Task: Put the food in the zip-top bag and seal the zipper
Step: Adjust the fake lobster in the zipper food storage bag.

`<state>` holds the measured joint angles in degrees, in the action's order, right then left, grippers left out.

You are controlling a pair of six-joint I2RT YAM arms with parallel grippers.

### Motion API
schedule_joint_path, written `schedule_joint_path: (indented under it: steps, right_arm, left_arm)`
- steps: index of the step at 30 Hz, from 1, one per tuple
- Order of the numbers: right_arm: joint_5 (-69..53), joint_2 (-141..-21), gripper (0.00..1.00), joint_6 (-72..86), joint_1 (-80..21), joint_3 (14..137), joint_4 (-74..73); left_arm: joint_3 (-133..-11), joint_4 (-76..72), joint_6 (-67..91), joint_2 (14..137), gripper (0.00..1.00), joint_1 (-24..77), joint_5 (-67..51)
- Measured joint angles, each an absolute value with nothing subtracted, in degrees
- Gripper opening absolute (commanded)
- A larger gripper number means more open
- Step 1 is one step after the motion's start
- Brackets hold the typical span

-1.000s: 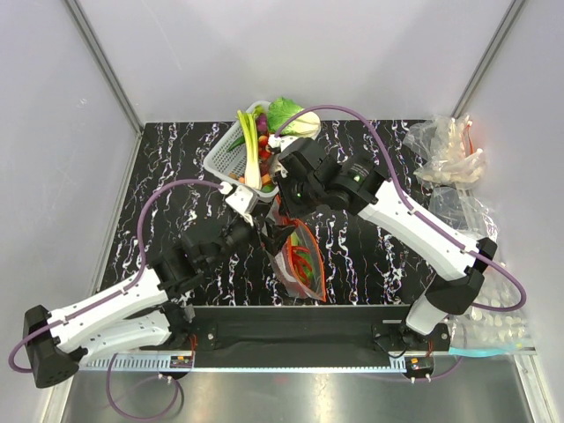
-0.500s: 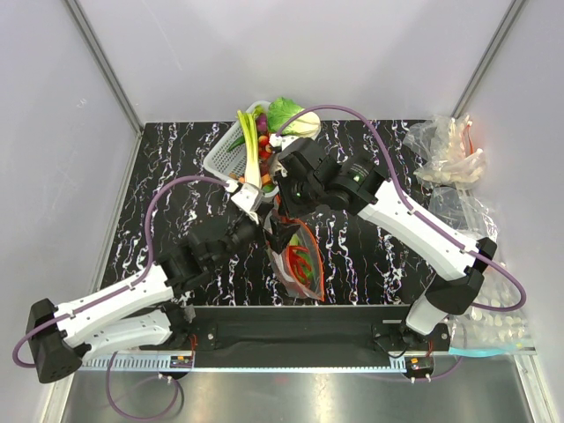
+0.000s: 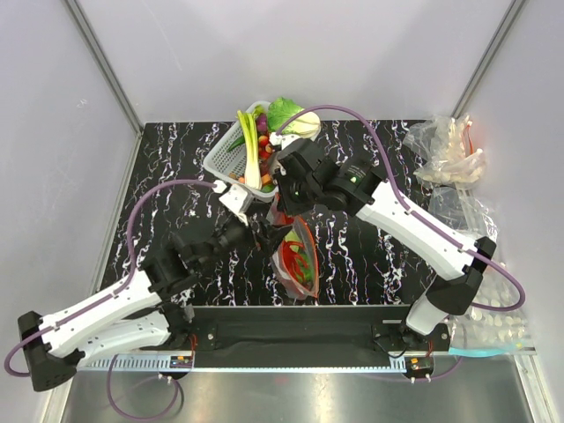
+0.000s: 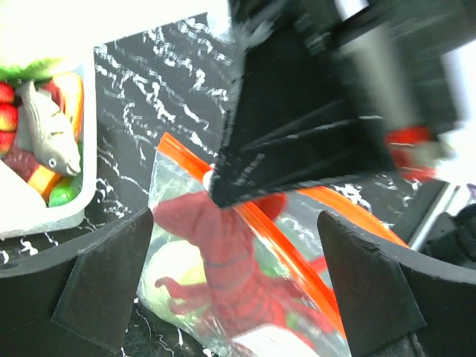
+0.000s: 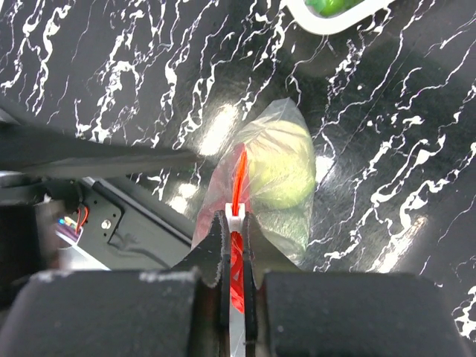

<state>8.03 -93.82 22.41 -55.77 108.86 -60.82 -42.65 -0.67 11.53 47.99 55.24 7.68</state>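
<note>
one clear square plastic zip-top bag with one thin red-orange zipper. inside it are two toy foods: one bright red plastic lobster and one round pale green-white cabbage. one white plastic basket, one long white-stalked green leek, one leafy green bok choy, one grey toy fish. two black pincers: left pincer, right pincer. wrinkly clear plastic heaps: at least two.

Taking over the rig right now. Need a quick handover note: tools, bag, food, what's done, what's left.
Right tool: shut, pinching the zipper at one spot.
Left tool: open, facing the zip-top bag.
Lobster and cabbage: both inside it.
Done: food loaded.
Left: run the zipper shut. The mouth looks unsealed, but that's not certain.
</note>
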Motion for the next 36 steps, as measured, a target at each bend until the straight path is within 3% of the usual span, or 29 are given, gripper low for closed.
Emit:
schedule_joint_path:
  steps: [6, 13, 18, 28, 36]
  right_arm:
    - [8.5, -92.7, 0.00, 20.7, -54.9, 106.0, -58.1]
    - [6.5, -90.5, 0.00, 16.1, -54.8, 103.4, -56.1]
    - [2.2, -88.7, 0.00, 12.3, -54.8, 102.5, -56.0]
    - [-1.7, -87.7, 0.00, 9.1, -54.8, 101.7, -55.5]
    - [-3.9, -87.4, 0.00, 7.8, -54.8, 101.6, -55.6]
  left_arm:
    - [-44.6, 1.8, 12.2, 42.2, 0.99, 51.4, 5.0]
    - [-44.4, 0.9, 17.1, 43.1, 0.95, 33.1, -6.5]
    - [-38.1, -11.6, 22.3, 47.7, 0.92, 23.0, -19.4]
    - [-33.9, -32.4, 24.3, 54.0, 0.74, 20.3, -41.3]
    - [-33.7, -44.1, 21.7, 57.7, 0.73, 19.7, -56.2]
